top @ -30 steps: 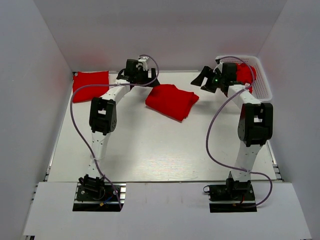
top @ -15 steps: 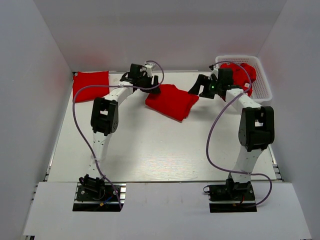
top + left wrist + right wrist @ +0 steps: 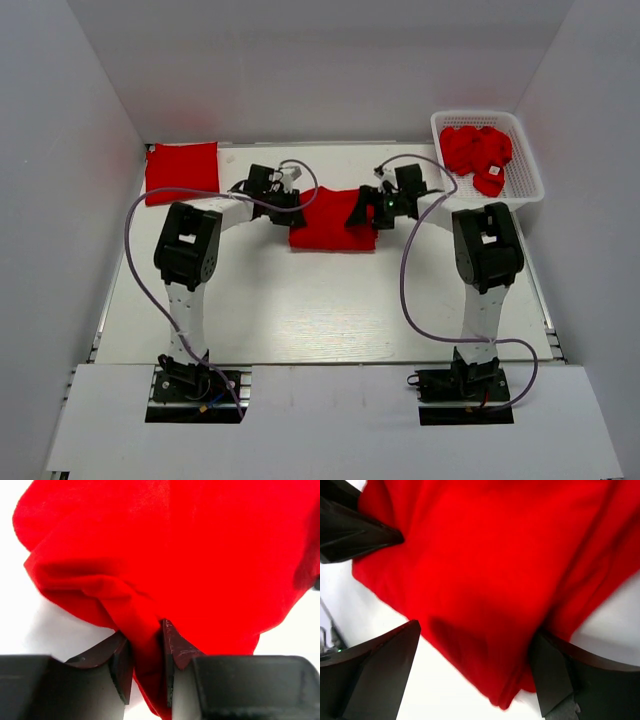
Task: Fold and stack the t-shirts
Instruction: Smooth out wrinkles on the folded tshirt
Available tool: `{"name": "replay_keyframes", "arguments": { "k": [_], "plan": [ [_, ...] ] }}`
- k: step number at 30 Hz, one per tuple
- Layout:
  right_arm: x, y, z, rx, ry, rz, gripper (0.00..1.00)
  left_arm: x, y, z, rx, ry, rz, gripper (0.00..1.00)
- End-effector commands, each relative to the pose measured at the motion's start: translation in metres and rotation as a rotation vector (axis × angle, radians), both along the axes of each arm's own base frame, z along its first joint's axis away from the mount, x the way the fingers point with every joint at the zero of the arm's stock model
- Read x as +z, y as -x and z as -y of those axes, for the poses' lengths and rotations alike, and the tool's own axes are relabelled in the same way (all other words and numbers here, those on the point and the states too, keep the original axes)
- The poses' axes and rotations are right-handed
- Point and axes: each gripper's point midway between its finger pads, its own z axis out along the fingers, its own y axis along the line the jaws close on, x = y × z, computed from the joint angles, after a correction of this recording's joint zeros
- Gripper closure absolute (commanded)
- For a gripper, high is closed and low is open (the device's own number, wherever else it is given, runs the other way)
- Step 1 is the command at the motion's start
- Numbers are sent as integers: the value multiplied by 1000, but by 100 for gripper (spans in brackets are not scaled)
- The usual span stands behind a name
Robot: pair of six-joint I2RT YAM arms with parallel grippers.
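Bright red t-shirt [image 3: 332,225] — folded, soft-edged, creased — on white table [image 3: 300,300]

Left tool [image 3: 146,649] at bottom of frame, two dark fingers [image 3: 119,667] pointing up, gap between them narrow. A hanging fold of the red t-shirt [image 3: 200,555] sits in that gap, both pads touching cloth, pinched. Rest of the t-shirt fills most of the frame above, bunched, rounded folded edge at left, soft creases running down into the pinch. White surface [image 3: 30,625] shows bare at left under the cloth and again at lower right. Small dark shape at right border, too cropped to tell.
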Motion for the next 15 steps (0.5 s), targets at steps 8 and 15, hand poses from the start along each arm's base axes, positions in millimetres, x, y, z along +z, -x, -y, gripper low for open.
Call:
{"name": "replay_keyframes", "arguments": {
  "k": [8,15],
  "plan": [
    [2,114,4,55,-43,-52,10,60,82,-10,60,31,28,42],
    [30,96,18,6,45,42,10,101,68,-27,152,-14,168,0]
  ]
}}
